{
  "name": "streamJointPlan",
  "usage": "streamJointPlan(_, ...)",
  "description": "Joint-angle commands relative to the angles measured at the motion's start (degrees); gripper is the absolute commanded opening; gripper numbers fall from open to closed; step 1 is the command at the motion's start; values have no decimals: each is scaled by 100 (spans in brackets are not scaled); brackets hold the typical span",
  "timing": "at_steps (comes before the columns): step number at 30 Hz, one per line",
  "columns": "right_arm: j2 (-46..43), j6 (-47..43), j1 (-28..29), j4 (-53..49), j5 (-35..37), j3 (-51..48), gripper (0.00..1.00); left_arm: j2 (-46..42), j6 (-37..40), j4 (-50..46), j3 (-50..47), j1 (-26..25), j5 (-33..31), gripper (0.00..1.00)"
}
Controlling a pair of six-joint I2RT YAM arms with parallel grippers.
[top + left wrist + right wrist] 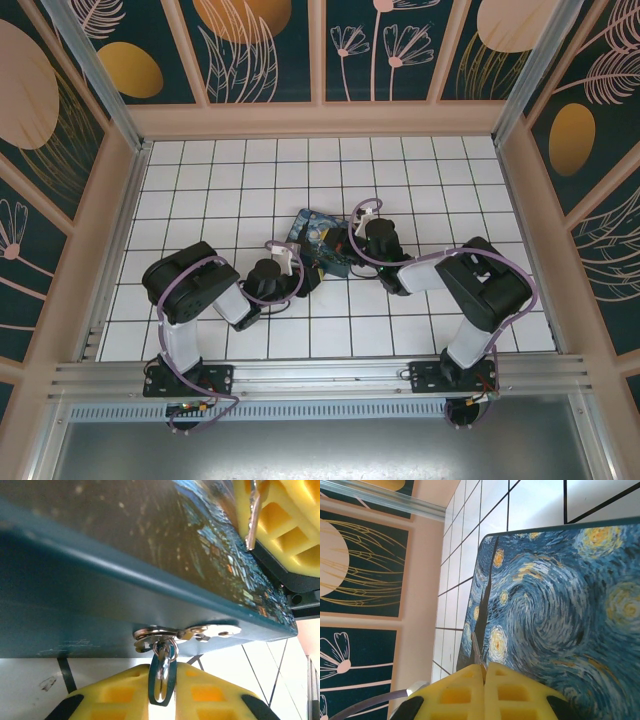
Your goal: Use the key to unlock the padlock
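padlock point(162, 677) and key point(477, 652) at the starry box point(560, 605)
left gripper point(163, 692) is closing on the hanging padlock; right gripper point(484, 672) pinches the key.

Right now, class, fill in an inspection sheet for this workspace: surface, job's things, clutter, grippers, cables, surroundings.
Surface: white tiled floor, dark grid lines.
Job's things: padlock hanging from the hasp of the painted box; key in the right gripper.
Clutter: nothing seen.
Grippers: left gripper closing on the padlock; right gripper shut on the key.
Cables: purple cables looping along both arms.
Surroundings: floral wall panels; metal rail at the near edge.
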Motion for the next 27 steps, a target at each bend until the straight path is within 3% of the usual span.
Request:
streamJointPlan(1, -35, -51, 23, -248, -147, 175, 0, -56, 36, -254, 49, -21, -8, 16)
streamJointPlan(5, -455, -197, -13, -605, -113, 225, 0, -179, -38, -359, 81, -26, 61, 11)
streamJointPlan(9, -1061, -360, 18, -940, -46, 130, 0, -315, -144, -565, 107, -28, 98, 0)
streamJointPlan(16, -1969, -697, 247, -1665, 246, -123, 0, -744, -154, -1363, 286, -21, 51, 0)
streamJointPlan(27, -3182, -155, 962, -1281, 961, -1524, 0, -1051, -190, -2022, 464, -2, 61, 0)
